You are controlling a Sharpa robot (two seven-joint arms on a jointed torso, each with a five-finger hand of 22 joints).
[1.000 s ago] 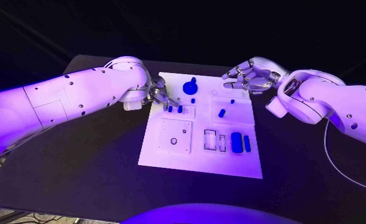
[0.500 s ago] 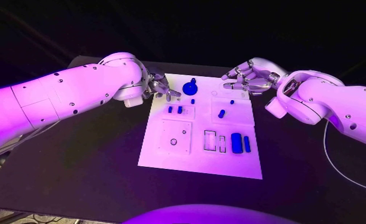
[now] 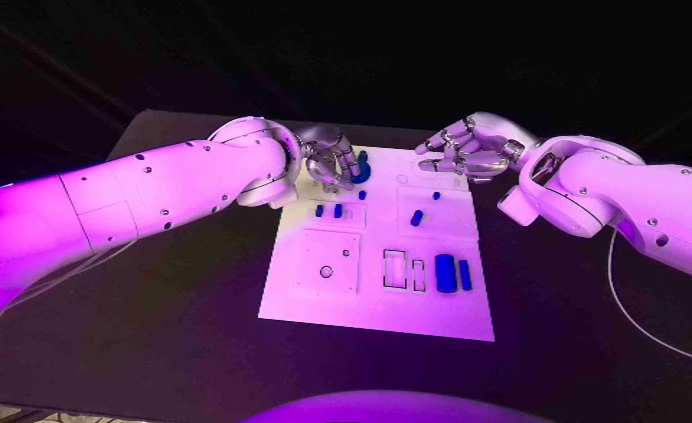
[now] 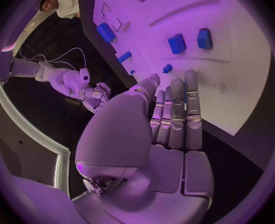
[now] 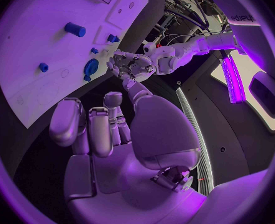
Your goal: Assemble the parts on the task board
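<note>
The left hand (image 3: 332, 163) (fingers straight, together, holding nothing) is hovering at the task board's (image 3: 378, 303) eleven o'clock corner; the right hand (image 3: 464, 150), loosely curled and empty, is hanging at one o'clock.

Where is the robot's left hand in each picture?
Head view: the left hand is at the far end of the white task board, by the round blue part.
Left wrist view: the big hand in the middle, fingers stretched over the board.
Right wrist view: the small hand across the board, beyond the round blue part.
Shared landmark: the white task board.
</note>
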